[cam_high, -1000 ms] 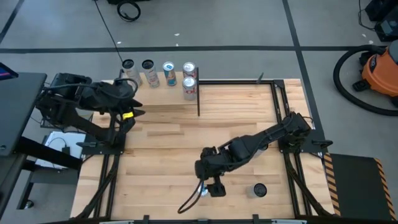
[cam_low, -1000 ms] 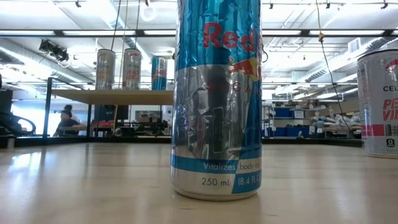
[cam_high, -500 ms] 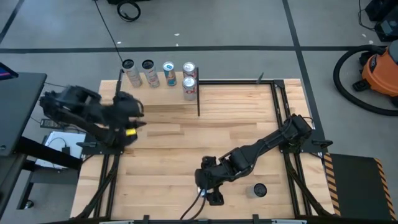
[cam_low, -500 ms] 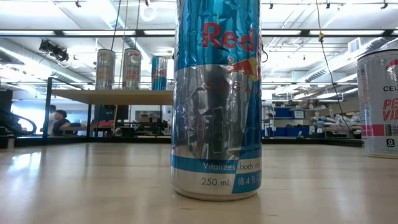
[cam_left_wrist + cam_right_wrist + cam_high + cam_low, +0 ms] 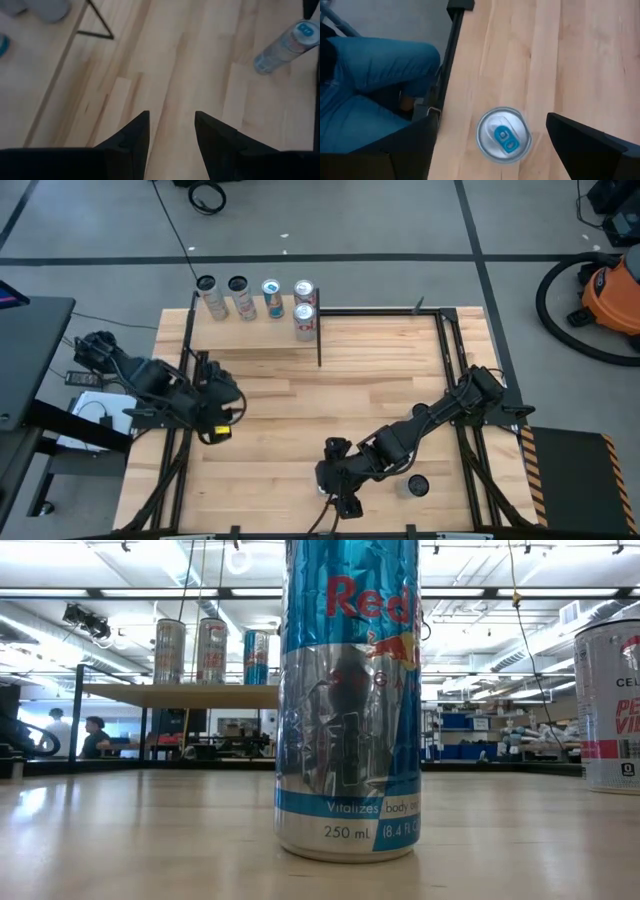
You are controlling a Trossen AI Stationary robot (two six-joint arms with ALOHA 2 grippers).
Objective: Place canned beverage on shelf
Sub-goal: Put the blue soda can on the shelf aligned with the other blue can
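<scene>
A blue-and-silver beverage can (image 5: pixel 504 135) stands upright on the tabletop near the front edge, filling the low view (image 5: pixel 348 700). My right gripper (image 5: pixel 337 494) hangs open above it, one finger on each side of the can's top and both clear of it. My left gripper (image 5: pixel 170 137) is open over bare tabletop at the left (image 5: pixel 222 418), with nothing between its fingers. The shelf (image 5: pixel 255 332) sits at the far left, and several cans (image 5: pixel 272 298) stand along its far edge.
A second can (image 5: pixel 417 485) stands near the front edge, right of the first (image 5: pixel 610 705). Black metal rods (image 5: pixel 319 340) frame the shelf and the table's sides. A person's legs in jeans (image 5: pixel 370 65) are just off the front edge. Bare planks lie between the arms.
My left gripper has left the shelf's front, swinging toward the table's near edge and sinking over the left planks. My right gripper has crept toward the near edge and lower over the can. The cans have not moved.
</scene>
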